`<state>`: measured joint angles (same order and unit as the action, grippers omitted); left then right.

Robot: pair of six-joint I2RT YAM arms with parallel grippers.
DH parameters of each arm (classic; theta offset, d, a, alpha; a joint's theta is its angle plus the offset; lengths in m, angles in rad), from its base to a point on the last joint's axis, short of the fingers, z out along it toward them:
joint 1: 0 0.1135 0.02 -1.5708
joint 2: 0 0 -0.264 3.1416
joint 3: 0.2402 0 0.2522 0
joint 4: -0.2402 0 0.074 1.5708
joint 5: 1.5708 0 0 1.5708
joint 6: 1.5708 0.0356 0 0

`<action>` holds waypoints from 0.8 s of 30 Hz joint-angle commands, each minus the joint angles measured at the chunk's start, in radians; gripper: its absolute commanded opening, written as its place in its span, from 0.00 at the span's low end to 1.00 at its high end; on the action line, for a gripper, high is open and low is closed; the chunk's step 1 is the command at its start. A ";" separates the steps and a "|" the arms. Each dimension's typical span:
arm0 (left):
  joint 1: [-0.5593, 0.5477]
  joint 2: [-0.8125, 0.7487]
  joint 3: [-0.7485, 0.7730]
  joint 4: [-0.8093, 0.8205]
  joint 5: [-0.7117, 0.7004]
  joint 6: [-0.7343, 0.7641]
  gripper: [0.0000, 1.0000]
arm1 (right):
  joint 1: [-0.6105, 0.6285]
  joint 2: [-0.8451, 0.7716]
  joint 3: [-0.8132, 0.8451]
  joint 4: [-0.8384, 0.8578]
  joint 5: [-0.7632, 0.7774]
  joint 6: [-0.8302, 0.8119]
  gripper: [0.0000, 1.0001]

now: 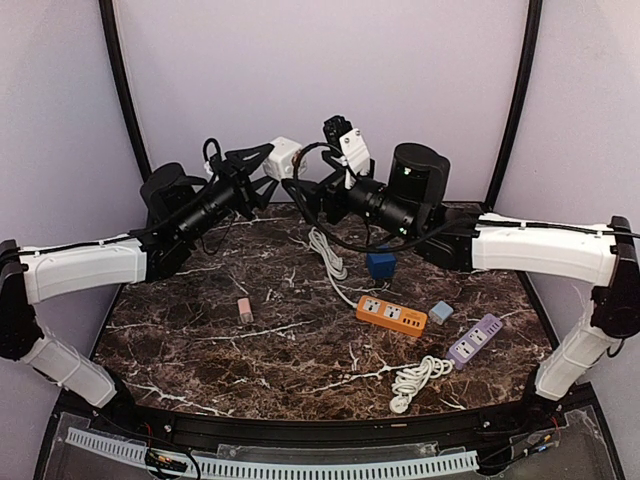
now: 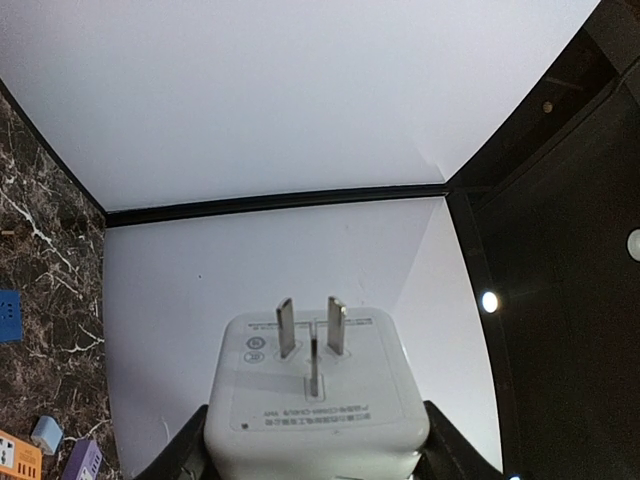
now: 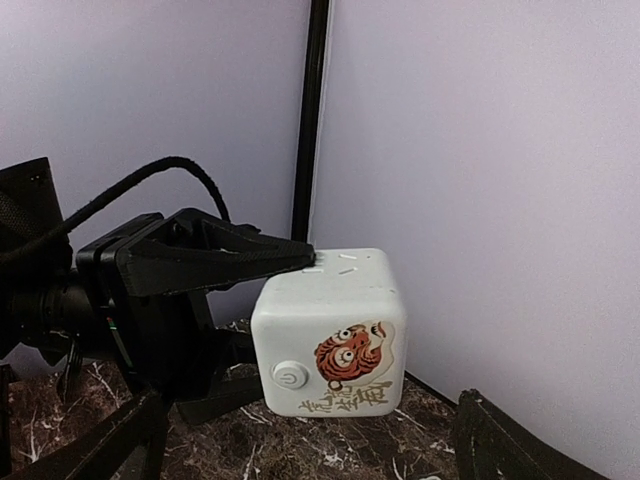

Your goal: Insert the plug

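The plug is a white cube, held up in the air near the top middle of the top view, above the far edge of the worktop. Its three metal pins point at the back wall in the left wrist view. One side has a tiger picture and a round button. The left end effector grips the plug, with a black finger pressed on each side. The right end effector is just right of the plug, facing it, spread wide with nothing in it.

Lower down, an orange strip lies right of the middle. A purple strip lies further right, with a small pale block between them. A blue cube sits above the orange strip. A pink block lies on the left.
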<state>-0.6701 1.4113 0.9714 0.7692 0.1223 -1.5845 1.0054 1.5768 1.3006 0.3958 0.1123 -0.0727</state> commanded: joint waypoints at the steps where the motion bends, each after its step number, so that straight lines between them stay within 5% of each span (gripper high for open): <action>1: 0.009 -0.062 -0.020 0.064 0.011 0.004 0.01 | 0.007 0.017 0.033 0.030 0.024 -0.041 0.99; 24: 0.011 -0.056 -0.007 0.059 0.029 0.001 0.01 | 0.007 0.152 0.201 -0.027 0.068 -0.106 0.87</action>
<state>-0.6647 1.3857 0.9596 0.7841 0.1474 -1.5841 1.0054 1.7004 1.4654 0.3832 0.1360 -0.1539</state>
